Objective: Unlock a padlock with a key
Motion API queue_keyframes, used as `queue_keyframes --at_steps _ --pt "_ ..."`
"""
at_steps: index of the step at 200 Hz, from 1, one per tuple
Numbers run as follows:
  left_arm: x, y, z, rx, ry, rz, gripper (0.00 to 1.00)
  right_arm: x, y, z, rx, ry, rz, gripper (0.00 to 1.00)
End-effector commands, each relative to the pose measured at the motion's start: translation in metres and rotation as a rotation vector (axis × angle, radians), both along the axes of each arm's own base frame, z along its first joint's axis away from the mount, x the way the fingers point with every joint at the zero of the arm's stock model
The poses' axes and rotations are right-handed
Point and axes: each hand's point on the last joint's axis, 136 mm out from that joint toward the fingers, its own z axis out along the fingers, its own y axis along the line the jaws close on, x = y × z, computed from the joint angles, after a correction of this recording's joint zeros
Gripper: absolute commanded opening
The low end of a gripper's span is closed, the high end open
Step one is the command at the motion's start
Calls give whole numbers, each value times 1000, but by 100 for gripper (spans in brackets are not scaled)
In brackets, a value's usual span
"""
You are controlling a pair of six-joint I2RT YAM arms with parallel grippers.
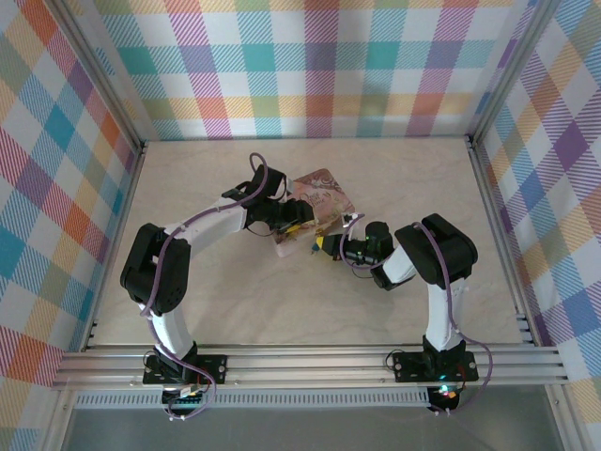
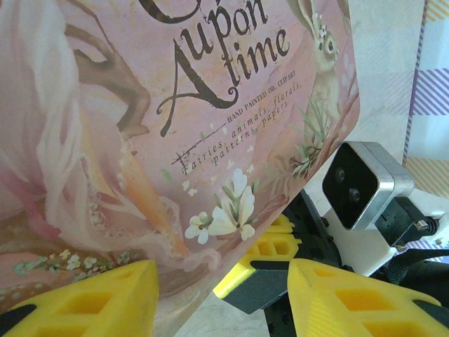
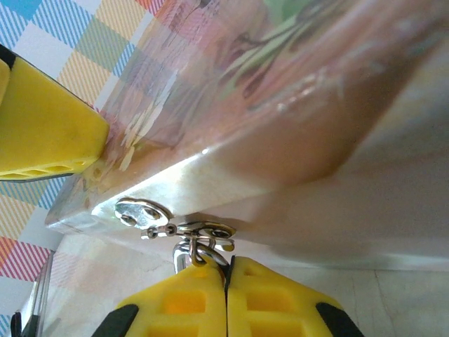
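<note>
A silver shackle of the padlock (image 3: 179,254) hooks into the metal hasp (image 3: 144,213) on the edge of the pink picture tin (image 3: 280,91); its blue body is hidden behind my fingers. My right gripper (image 3: 226,270) is shut right under the hasp, and a thin wire ring runs into the seam between its pads. The key itself is hidden there. My left gripper (image 2: 221,295) stands open at the tin's near corner (image 2: 175,105), one finger (image 2: 91,302) over the lid and the other beside it. From above, both grippers (image 1: 282,225) (image 1: 329,246) meet at the tin (image 1: 315,202).
The tin lies at an angle in the middle of the pale table (image 1: 423,178). Plaid walls (image 1: 310,66) close in the back and both sides. My right wrist camera housing (image 2: 361,186) sits close beside the left fingers.
</note>
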Motion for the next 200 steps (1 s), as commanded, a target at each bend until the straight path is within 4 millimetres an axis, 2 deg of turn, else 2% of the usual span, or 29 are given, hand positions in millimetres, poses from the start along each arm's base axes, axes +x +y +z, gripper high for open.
queue_keyframes --at_steps 1,117,200 --pt "-12 2 -11 24 27 -19 52 0 4 7 31 -10 -6 3" --pt "-19 5 -22 34 46 -15 52 15 -12 24 94 13 -144 2" --pt "-18 4 -20 31 42 -18 52 27 -21 41 165 23 -220 1"
